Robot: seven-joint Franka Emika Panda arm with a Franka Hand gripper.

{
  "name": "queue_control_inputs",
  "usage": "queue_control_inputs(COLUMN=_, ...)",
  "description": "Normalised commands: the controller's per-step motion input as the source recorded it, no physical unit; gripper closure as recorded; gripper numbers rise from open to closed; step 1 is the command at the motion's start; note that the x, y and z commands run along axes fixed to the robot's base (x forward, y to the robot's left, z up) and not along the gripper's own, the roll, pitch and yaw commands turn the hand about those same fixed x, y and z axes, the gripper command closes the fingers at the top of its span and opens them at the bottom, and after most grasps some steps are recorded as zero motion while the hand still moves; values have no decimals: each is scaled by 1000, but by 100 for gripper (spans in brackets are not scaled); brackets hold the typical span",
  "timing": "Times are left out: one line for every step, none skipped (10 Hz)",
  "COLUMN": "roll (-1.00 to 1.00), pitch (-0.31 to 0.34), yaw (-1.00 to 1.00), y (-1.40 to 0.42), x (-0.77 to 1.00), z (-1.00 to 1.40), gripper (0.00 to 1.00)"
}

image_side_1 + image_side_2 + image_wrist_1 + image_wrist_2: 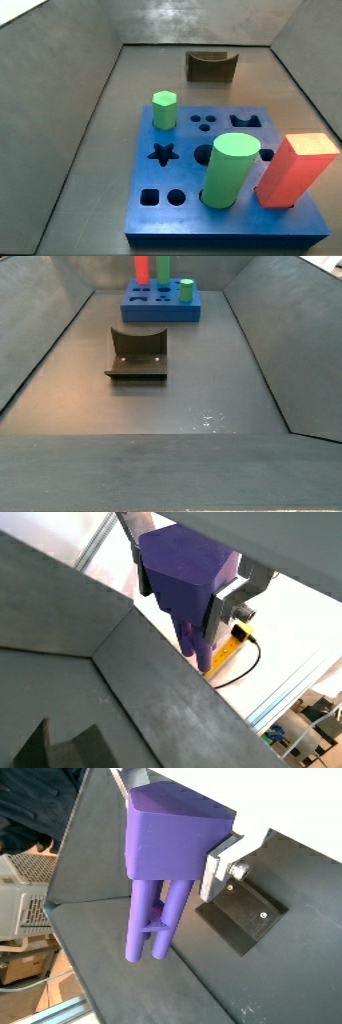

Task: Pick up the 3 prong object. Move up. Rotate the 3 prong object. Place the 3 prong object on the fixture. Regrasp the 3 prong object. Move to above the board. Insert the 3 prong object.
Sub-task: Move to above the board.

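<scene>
In both wrist views my gripper (185, 590) (171, 830) is shut on the purple 3 prong object (187, 567) (171, 843). It grips the object's thick head, and the prongs (150, 928) point out toward the bin's sloping wall. A silver finger (225, 610) (219, 860) presses on its side. The fixture (211, 66) (138, 353) stands bare on the floor. The blue board (171, 205) (139, 308) lies apart from it. Neither side view shows the gripper or the purple object.
The board bears a green hexagonal peg (163, 108), a tall green cylinder (230, 170) and an orange-red block (297, 170). Sloping grey walls (40, 346) ring the floor. A black cable (238, 647) lies outside the bin. A dark screwed plate (247, 918) lies below the gripper.
</scene>
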Motion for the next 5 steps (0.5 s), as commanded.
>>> queue_control_inputs(roll=-47, pitch=121, yaw=58, y=-8, x=-30, z=917, gripper=100)
queue_control_inputs(roll=-42, pitch=121, yaw=73, y=-7, x=-13, z=720, gripper=100)
queue_control_inputs(roll=-42, pitch=119, yaw=80, y=-8, x=-4, z=569, gripper=100)
queue_control_inputs(roll=-43, pitch=112, yaw=92, y=-9, x=1, z=370, gripper=100)
queue_control_inputs(roll=-40, pitch=109, yaw=96, y=-11, x=2, z=272, gripper=100)
